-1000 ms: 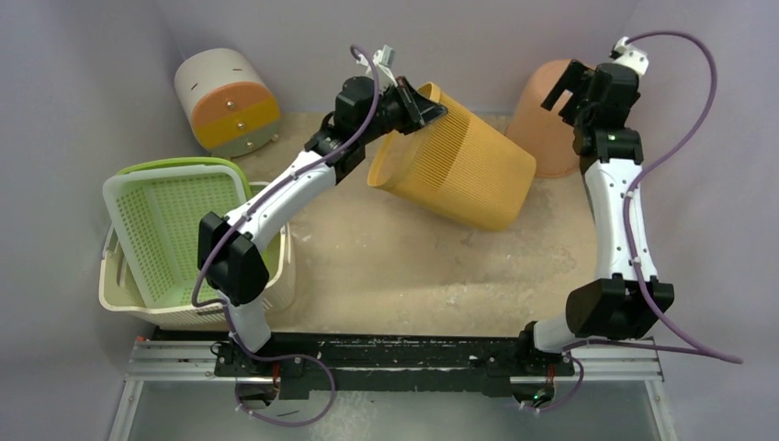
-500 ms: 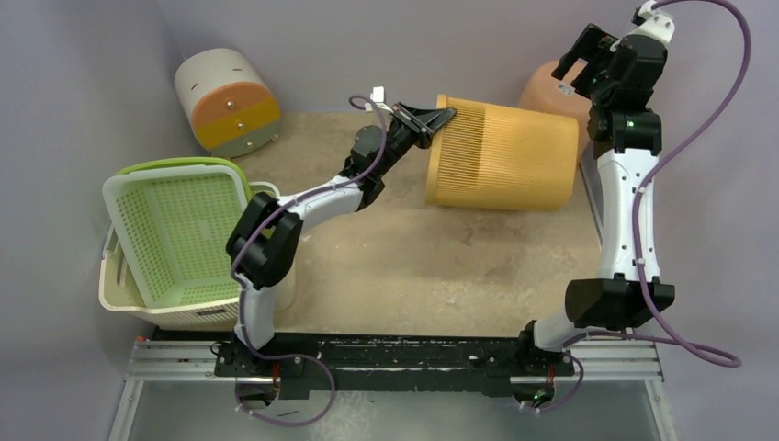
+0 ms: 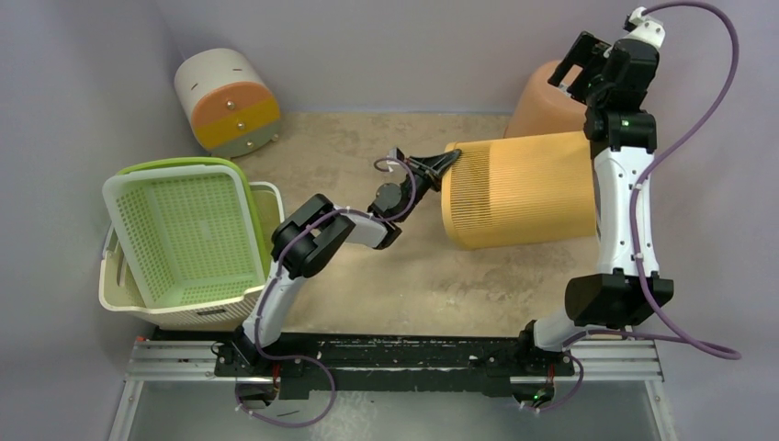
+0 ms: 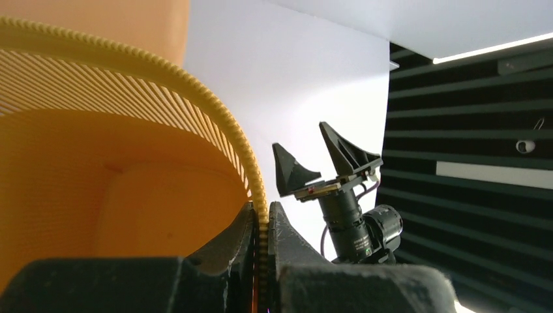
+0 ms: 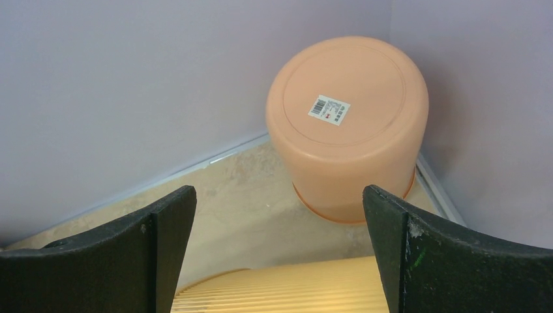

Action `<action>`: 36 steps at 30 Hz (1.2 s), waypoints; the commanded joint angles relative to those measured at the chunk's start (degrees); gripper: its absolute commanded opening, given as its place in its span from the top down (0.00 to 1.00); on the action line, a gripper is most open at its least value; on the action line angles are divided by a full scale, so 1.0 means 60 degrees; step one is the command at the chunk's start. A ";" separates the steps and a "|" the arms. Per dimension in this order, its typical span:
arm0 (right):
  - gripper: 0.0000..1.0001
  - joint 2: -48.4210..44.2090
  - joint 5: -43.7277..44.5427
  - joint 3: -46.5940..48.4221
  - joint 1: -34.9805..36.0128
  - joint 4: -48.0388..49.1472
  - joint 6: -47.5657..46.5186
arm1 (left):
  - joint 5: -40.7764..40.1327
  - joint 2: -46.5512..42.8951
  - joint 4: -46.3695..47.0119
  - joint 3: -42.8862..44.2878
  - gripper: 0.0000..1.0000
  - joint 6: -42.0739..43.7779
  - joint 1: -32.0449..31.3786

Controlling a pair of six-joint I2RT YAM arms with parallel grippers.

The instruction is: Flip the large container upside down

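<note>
The large container is a yellow ribbed bin [image 3: 519, 188]. It lies on its side in mid-air, mouth to the left. My left gripper [image 3: 444, 163] is shut on its rim; in the left wrist view the toothed rim [image 4: 215, 124] is pinched between the two black fingers [image 4: 290, 241]. My right gripper [image 3: 581, 72] is open and empty, high at the back right. In the right wrist view the gripper [image 5: 279, 257] looks down over the bin's ribbed side [image 5: 287, 293].
A peach bucket [image 5: 349, 120] stands upside down in the back right corner, also in the top view [image 3: 542, 96]. A green and cream basket stack [image 3: 184, 239] sits at the left. A white and orange drawer cabinet stands at the back left.
My left arm has folded lower and swung the bin down and forward, still on its side with its mouth to the left. My right arm has barely moved.
</note>
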 commanded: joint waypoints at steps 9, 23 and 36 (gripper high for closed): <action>0.00 -0.0332 -0.0364 -0.0315 -0.0051 0.0419 -0.0164 | 0.0658 0.0389 0.1895 -0.2291 1.00 -0.1452 0.1145; 0.00 -0.0461 -0.1255 -0.0529 -0.0051 0.0547 -0.0234 | 0.3853 0.0242 -0.2458 -0.2217 0.85 0.1838 0.2335; 0.00 -0.0766 -0.1559 -0.1045 -0.0051 0.0522 -0.0270 | 0.3701 -0.0539 -0.9930 -0.0055 0.65 0.7064 0.2540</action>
